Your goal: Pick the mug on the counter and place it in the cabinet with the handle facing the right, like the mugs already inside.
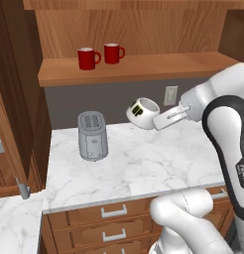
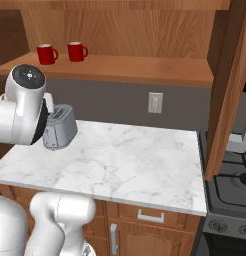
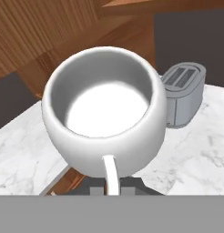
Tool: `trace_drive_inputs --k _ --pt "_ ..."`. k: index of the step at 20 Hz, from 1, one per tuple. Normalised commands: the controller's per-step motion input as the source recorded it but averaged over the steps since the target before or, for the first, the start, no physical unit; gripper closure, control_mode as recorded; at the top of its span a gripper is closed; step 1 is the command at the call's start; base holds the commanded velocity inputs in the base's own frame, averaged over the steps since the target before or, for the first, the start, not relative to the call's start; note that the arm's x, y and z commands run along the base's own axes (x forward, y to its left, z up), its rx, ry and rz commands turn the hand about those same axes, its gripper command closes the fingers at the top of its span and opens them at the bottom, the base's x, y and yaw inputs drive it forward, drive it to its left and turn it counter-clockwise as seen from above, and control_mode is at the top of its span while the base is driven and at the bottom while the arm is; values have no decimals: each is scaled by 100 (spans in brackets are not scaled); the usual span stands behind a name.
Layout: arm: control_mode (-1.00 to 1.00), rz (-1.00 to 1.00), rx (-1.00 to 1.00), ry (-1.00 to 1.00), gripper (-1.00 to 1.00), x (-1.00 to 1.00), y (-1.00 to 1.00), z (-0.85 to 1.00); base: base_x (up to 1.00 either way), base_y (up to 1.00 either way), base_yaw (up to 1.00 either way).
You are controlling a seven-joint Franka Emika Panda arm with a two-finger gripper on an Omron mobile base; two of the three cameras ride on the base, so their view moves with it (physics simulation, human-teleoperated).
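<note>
Marble counter (image 1: pixel 144 163) with a grey toaster (image 1: pixel 92 135), white mug (image 1: pixel 142 113) lifted and tipped above-right of the toaster, gripper (image 1: pixel 154 120) pinching its handle (image 3: pixel 111 175), two red mugs (image 1: pixel 100 56) on the cabinet (image 1: pixel 139 69) shelf above.

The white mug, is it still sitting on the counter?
No, the white mug is up in the air, tilted, held by the gripper above the counter.

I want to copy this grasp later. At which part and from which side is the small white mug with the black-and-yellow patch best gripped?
Probably by the small white handle, coming in along its side. The gripper is already shut there, carrying the small white mug tilted above the white marble counter. The round body looks too wide for the short fingers; the thin handle fits between them.
</note>
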Motion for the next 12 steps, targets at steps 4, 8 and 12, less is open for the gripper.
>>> trace_drive_inputs --k 4,8,12 --pt "-100 6 0 0 100 0 -23 26 0 0 0" --pt "-100 6 0 0 100 -6 -5 29 0 0 0" --pt "-100 6 0 0 100 -20 0 32 0 0 0"
